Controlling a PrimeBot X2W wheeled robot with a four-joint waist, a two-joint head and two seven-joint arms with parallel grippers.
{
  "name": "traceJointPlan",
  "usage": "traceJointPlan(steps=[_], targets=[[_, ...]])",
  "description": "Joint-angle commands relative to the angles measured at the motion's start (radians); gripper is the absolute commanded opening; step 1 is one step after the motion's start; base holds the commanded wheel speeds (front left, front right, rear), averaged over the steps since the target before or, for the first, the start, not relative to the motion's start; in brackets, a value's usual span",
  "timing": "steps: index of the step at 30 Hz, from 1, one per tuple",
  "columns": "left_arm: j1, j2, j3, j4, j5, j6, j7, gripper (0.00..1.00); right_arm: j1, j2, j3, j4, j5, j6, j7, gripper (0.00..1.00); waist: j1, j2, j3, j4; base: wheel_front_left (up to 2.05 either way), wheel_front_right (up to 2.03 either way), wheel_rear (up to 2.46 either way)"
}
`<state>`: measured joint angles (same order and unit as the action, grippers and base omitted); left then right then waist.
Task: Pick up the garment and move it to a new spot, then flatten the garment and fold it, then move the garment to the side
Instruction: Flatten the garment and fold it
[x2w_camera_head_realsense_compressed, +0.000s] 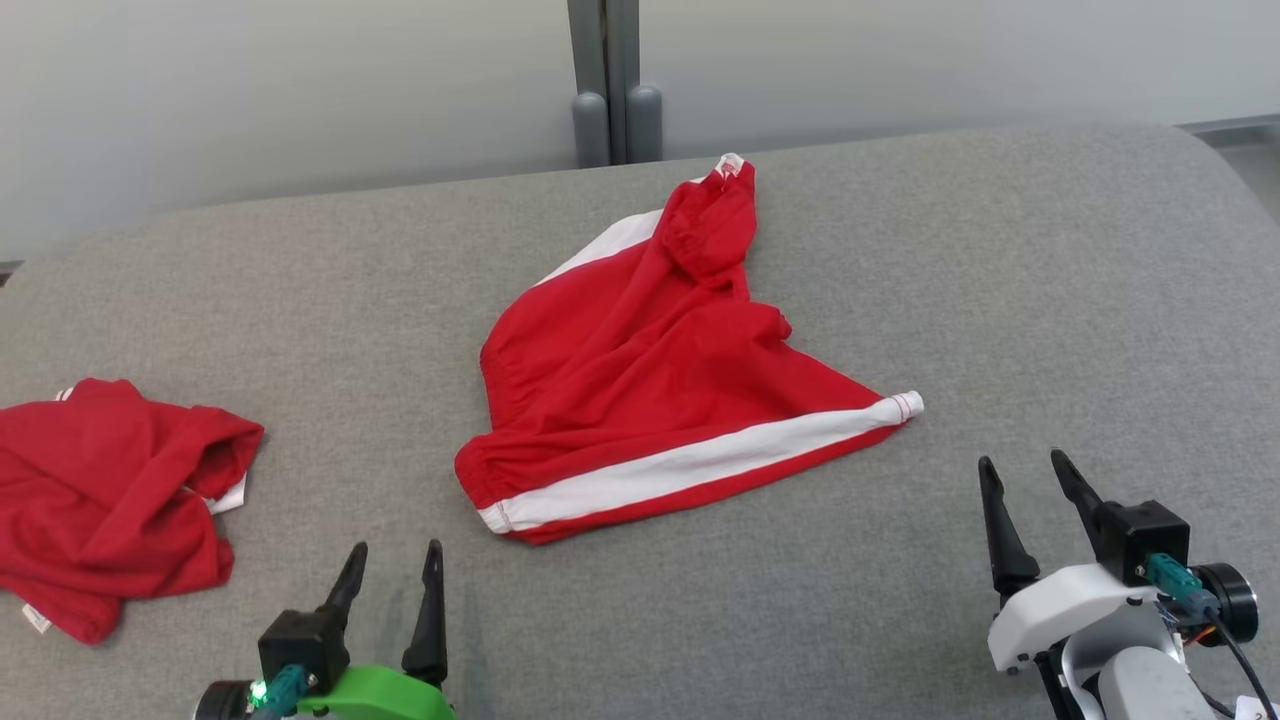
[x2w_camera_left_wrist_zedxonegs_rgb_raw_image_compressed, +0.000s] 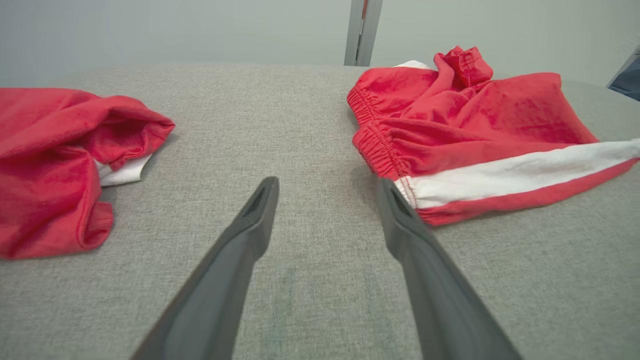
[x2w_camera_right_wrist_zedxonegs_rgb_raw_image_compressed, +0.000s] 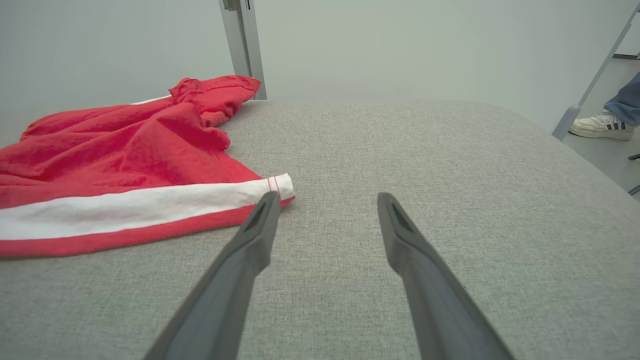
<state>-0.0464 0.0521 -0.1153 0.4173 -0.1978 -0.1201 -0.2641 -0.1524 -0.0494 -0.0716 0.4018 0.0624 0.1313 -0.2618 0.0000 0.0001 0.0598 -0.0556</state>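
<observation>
Red cloth shorts with a white side stripe (x2w_camera_head_realsense_compressed: 650, 390), lying rumpled at the middle of the grey fabric-covered worktop (x2w_camera_head_realsense_compressed: 1000, 250), likely soft, light and limp (best pinched at the elastic waistband and the stripe's hem corner), with left claw (x2w_camera_head_realsense_compressed: 397, 548) and right claw (x2w_camera_head_realsense_compressed: 1021, 460) both spread apart, empty, just short of it.

Long, dark, tapering left fingers (x2w_camera_head_realsense_compressed: 430, 610), rooted in black mounts on a bright green housing (x2w_camera_head_realsense_compressed: 385, 693); just behind, a teal plug (x2w_camera_head_realsense_compressed: 283, 688) beside a small green light. Matching right fingers (x2w_camera_head_realsense_compressed: 1000, 540), mounted on a white shell (x2w_camera_head_realsense_compressed: 1060, 610) with tiny screws; behind those, a second teal plug (x2w_camera_head_realsense_compressed: 1168, 575), a round black cap (x2w_camera_head_realsense_compressed: 1228, 600), a thin black cable (x2w_camera_head_realsense_compressed: 1250, 665). Shallow slot near each fingertip.
</observation>
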Motion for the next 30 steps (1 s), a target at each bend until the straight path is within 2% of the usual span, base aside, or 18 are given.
traceJointPlan(steps=[1,14,23,30], targets=[[0.017,0.0,-0.003,-0.006,-0.013,-0.002,0.0,1.0,0.014,-0.003,-0.002,0.004,0.004,-0.001,-0.005,1.0,0.0,-0.0001,-0.014,0.004,0.0,0.0,0.0],[-0.048,0.0,-0.073,0.024,-0.084,-0.01,0.0,1.0,-0.035,-0.003,0.003,0.001,-0.017,-0.001,-0.005,1.0,0.0,-0.0001,0.054,0.022,0.0,0.0,0.0],[-0.147,0.002,-0.197,0.09,-0.173,-0.012,0.0,1.0,-0.104,-0.003,0.025,0.007,-0.02,-0.001,-0.005,1.0,0.0,-0.0001,0.135,0.034,0.0,0.0,0.0],[-0.19,0.033,-0.263,0.099,-0.262,-0.012,0.0,1.0,-0.127,-0.003,0.037,0.0,-0.026,-0.001,-0.005,1.0,0.0,-0.0001,0.166,0.034,0.0,0.0,0.0]])
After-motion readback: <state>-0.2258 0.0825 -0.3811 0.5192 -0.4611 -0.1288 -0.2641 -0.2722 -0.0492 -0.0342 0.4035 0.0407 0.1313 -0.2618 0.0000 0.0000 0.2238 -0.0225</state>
